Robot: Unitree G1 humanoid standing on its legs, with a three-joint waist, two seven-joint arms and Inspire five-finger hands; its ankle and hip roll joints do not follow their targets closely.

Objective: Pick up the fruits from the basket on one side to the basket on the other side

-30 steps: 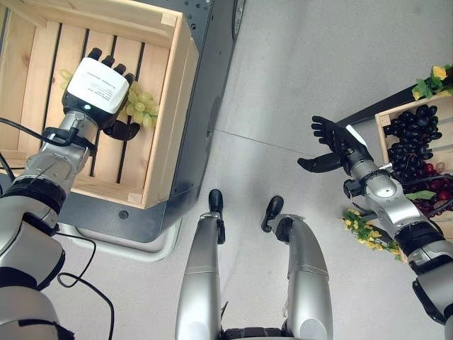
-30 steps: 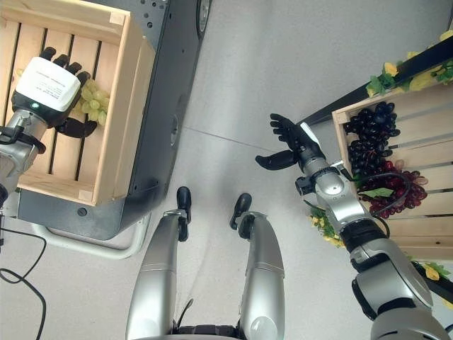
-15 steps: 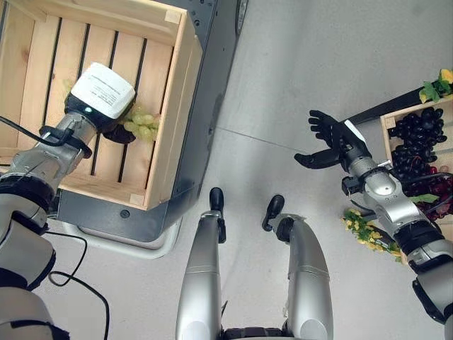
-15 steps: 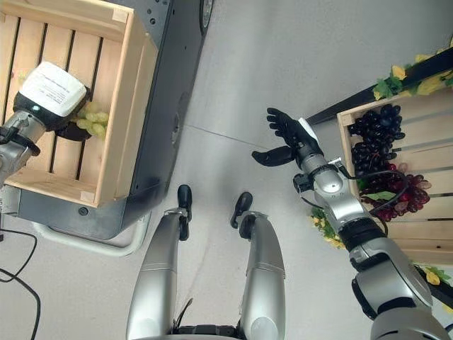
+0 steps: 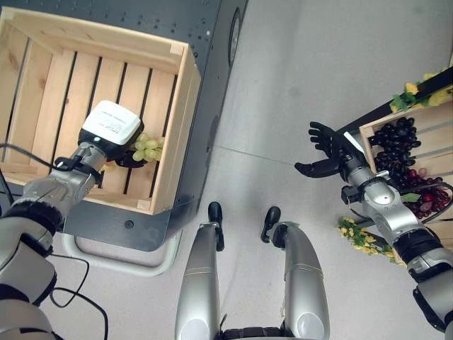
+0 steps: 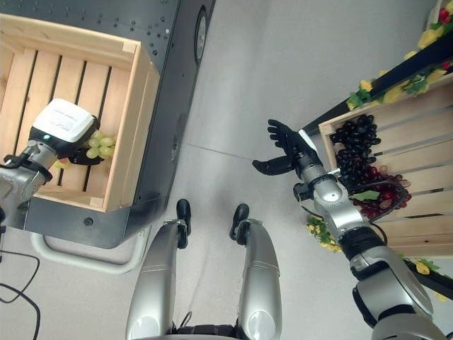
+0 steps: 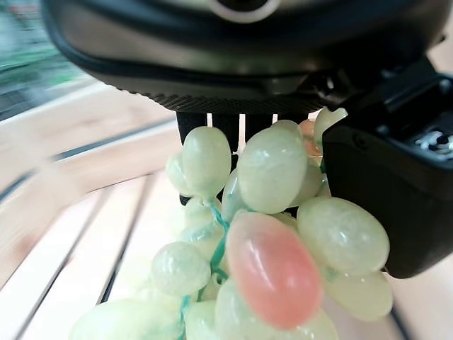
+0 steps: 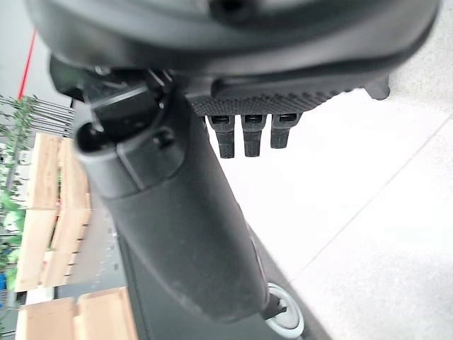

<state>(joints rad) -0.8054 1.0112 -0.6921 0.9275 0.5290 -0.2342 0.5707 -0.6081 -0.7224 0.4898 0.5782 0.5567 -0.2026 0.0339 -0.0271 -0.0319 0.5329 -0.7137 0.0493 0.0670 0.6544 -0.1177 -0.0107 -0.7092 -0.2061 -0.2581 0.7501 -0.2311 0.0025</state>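
Note:
A bunch of green grapes (image 5: 146,147) with one pink grape (image 7: 272,269) sits inside the wooden crate (image 5: 180,120) on my left, near its right wall. My left hand (image 5: 110,131) is curled round the bunch, the thumb (image 7: 382,184) on one side and the fingers behind it. Over the slats the grapes hang close against the palm. My right hand (image 5: 327,149) hovers open above the floor, fingers spread and holding nothing. It is just left of the wooden crate (image 5: 432,138) on my right, which holds dark grapes (image 5: 396,142) and red grapes (image 5: 428,202).
The left crate rests on a dark grey stand (image 5: 205,106) with a pale tube frame (image 5: 120,262) at its foot. Yellow flowers and green leaves (image 5: 361,234) trim the right crate's edges. Grey floor (image 5: 297,92) lies between the two crates.
The left hand's fingers, straight over the grapes before, have curled round the bunch and drawn it toward the crate's near right corner. The view has shifted. The right hand stays open.

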